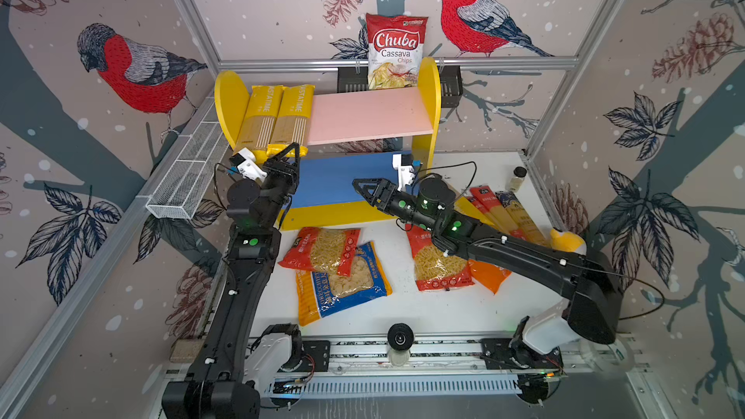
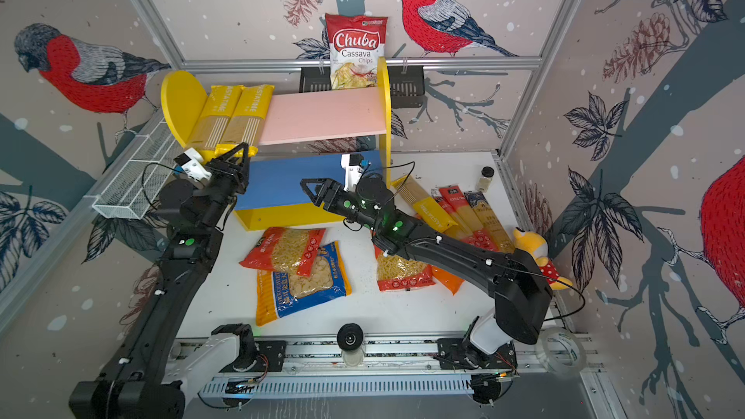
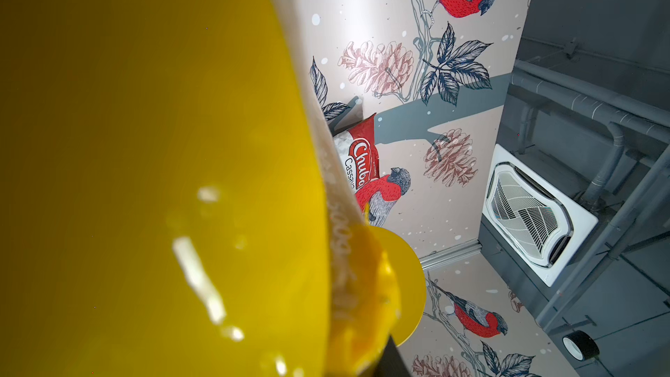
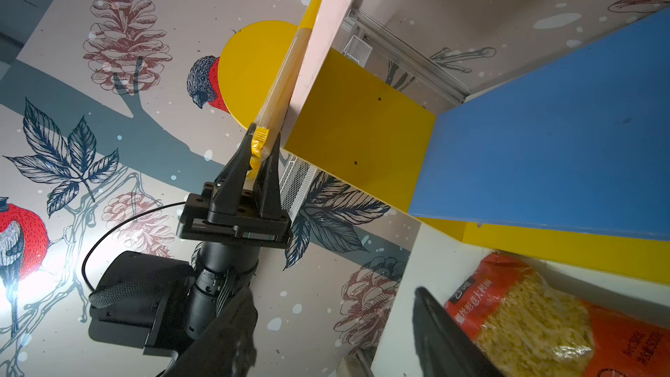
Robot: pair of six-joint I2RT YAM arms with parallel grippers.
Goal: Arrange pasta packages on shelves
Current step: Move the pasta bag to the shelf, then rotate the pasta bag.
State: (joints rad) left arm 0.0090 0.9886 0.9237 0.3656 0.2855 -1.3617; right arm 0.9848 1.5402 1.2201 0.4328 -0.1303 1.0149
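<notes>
On pink board (image 1: 363, 114), left end: yellow spaghetti pack (image 1: 291, 114), long axis front-to-back, tail overhanging front edge.
Left gripper (image 4: 263, 137): clamped on that tail, axis-aligned.
Right gripper (image 1: 358, 189): spread, empty, near blue board (image 1: 334, 179).

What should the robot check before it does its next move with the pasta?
1. Two long yellow spaghetti packs lying side by side on the pink upper board: ok.
2. Packs fully on the board: not ok, near ends stick out over the front.
3. Left gripper gripping the pack end: ok.
4. Right gripper open, empty: ok.
5. Bare room left on the pink board: ok.
</notes>
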